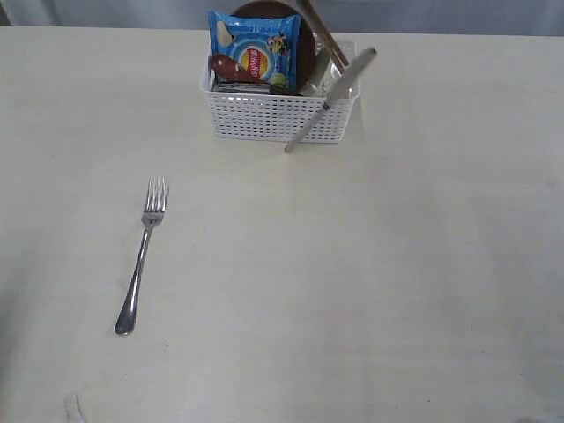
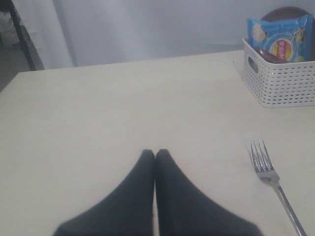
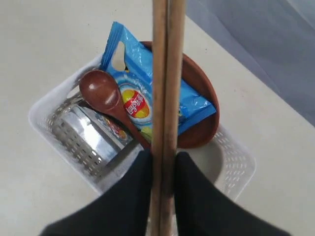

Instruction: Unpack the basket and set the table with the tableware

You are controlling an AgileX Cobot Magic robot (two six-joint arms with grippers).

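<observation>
The white basket (image 1: 280, 115) stands at the back of the table (image 1: 370, 264). In it are a brown plate (image 3: 203, 91), a reddish-brown spoon (image 3: 104, 94) and a pale bowl (image 3: 212, 158). A shiny steel piece (image 3: 83, 132) also lies inside. A steel knife (image 1: 330, 101) leans out over the basket's front wall. My right gripper (image 3: 164, 156) is shut on the brown chopsticks (image 3: 166, 73) and holds them above the basket. The chopsticks (image 1: 324, 33) slant up out of the exterior view. A steel fork (image 1: 141, 256) lies on the table at the left. My left gripper (image 2: 155, 153) is shut and empty, hovering beside the fork (image 2: 271, 179).
A blue snack packet (image 1: 254, 48) stands upright in the basket against the plate. The spoon partly covers the packet. A grey curtain hangs behind the table's far edge.
</observation>
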